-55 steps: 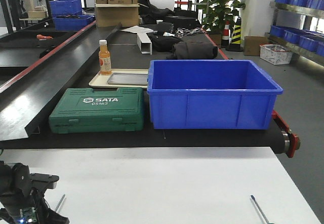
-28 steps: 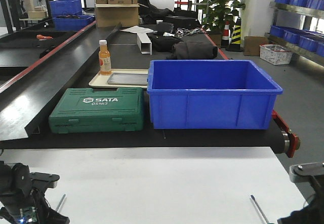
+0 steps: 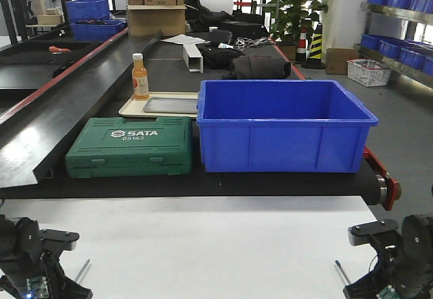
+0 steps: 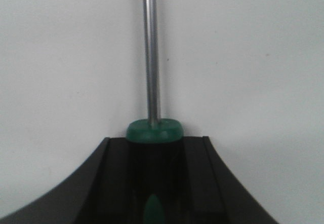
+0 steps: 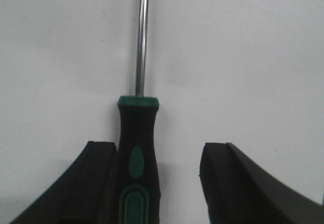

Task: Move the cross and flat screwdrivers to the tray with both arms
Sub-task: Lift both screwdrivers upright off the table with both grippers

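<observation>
Two screwdrivers with green-and-black handles lie on the white table (image 3: 203, 245); which is cross or flat cannot be told. My left gripper (image 4: 154, 183), low at the front left (image 3: 66, 287), is shut on the left screwdriver's handle (image 4: 154, 132); its steel shaft (image 4: 151, 57) points away (image 3: 82, 270). My right gripper (image 5: 157, 183), at the front right (image 3: 369, 284), is open above the right screwdriver's handle (image 5: 136, 148). The handle lies nearer the left finger (image 5: 98, 178), with a wide gap to the right one. Its shaft tip shows in the front view (image 3: 340, 270). The silver-grey tray (image 3: 171, 105) sits on the far black belt.
Between the table and the tray stand a green SATA tool case (image 3: 132, 147) and a large deep blue bin (image 3: 281, 126). The metal tray rests on a beige tray (image 3: 128, 109) beside an orange bottle (image 3: 139, 77). A raised black rail (image 3: 54, 123) runs along the left.
My right arm has come into the front view from the right edge and lowered over the right screwdriver. My left arm has stayed nearly still.
</observation>
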{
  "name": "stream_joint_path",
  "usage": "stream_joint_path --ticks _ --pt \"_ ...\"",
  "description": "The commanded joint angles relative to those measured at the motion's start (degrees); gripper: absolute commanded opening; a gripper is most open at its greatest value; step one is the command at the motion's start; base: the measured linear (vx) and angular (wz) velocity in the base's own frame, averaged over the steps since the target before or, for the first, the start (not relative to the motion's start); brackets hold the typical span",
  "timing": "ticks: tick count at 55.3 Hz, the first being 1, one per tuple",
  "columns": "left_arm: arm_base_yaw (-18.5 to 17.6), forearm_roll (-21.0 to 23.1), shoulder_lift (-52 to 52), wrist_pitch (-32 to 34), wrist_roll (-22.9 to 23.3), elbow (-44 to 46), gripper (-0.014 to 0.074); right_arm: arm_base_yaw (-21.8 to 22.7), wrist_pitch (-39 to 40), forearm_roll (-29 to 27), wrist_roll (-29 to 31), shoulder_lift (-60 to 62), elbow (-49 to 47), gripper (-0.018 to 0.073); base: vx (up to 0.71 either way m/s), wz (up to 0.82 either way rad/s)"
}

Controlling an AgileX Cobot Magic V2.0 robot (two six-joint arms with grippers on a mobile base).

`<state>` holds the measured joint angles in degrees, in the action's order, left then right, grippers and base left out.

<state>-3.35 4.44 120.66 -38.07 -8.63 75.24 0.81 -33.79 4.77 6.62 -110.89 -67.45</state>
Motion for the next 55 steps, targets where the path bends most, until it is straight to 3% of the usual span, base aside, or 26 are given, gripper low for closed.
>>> stream_joint_path --ticks 1,36,55 --pt "-0.2 1.0 -2.1 1.0 0.3 1.3 0.0155 -0.1 1.3 0.2 1.2 0.3 -3.5 0.0450 0.00 0.00" --pt "-0.2 1.0 -2.1 2.5 0.4 1.3 0.0139 -0.1 1.5 -5.6 4.8 -7.2 -5.2 0.0445 0.00 0.00" --pt "-0.2 1.5 -2.1 2.3 0.4 1.3 0.0139 -0.1 -2.8 -5.6 4.3 -7.2 -5.2 0.0291 0.00 0.00"
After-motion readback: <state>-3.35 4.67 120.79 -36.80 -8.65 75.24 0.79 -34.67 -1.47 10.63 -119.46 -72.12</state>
